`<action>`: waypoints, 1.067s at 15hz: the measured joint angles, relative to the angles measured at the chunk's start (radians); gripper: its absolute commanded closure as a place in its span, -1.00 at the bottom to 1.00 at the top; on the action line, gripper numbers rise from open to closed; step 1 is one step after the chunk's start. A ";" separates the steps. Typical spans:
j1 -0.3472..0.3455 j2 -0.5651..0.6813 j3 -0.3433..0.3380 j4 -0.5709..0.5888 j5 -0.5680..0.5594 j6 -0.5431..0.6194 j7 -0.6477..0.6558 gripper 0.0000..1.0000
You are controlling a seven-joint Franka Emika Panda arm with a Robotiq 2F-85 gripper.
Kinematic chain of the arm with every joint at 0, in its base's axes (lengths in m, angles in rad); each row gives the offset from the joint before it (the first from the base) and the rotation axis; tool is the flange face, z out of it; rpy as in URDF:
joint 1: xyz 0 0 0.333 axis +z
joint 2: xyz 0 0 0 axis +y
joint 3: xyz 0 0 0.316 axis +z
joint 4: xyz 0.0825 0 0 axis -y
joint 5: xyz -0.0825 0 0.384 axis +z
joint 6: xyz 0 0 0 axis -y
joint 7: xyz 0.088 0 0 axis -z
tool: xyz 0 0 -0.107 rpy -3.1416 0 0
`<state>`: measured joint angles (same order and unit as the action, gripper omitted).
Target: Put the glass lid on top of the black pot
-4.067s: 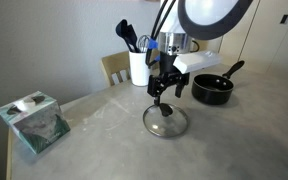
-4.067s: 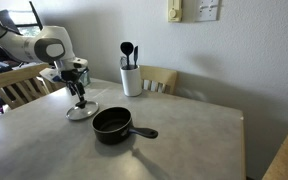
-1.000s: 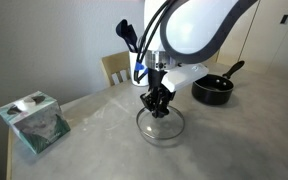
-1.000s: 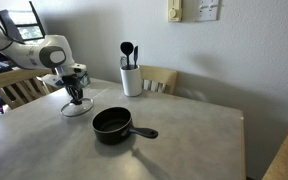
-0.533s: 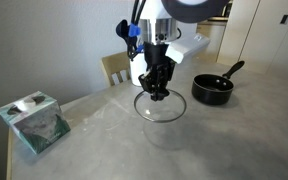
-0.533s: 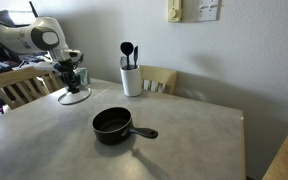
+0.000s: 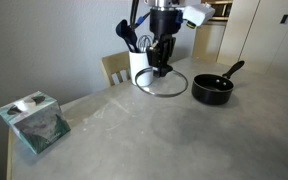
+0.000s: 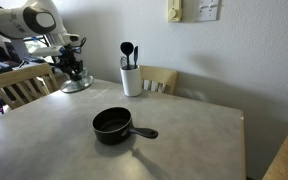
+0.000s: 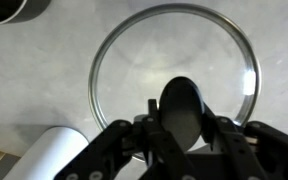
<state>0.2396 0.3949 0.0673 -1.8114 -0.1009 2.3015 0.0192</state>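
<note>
Our pincer (image 7: 161,71) pinches the lid (image 7: 174,86) by its knob, in the air above the worktop (image 7: 134,130). The pot (image 7: 212,90) stands well apart.

Exterior views: different table (image 7: 134,140) sides, sharing black pot (image 7: 212,90) (image 8: 112,125); wrist view downward.

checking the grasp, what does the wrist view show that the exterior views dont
Only the wrist view: a top-down close-up of the gripper shut on the knob of the lid, with most of its rim. Only the exterior views: the pot in full with its handle, the tissue box, and the gap between lid and table. Both: the gripper holding the lid.
</note>
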 measured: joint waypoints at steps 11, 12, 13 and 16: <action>-0.301 -0.120 -0.008 -0.209 0.013 0.020 -0.666 0.70; -0.314 -0.127 -0.010 -0.231 0.014 0.027 -0.693 0.70; -0.325 -0.133 -0.014 -0.252 0.015 0.035 -0.714 0.70; -0.347 -0.150 -0.031 -0.312 0.017 0.059 -0.749 0.70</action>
<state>-0.1072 0.2453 0.0365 -2.1232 -0.0834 2.3607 -0.7302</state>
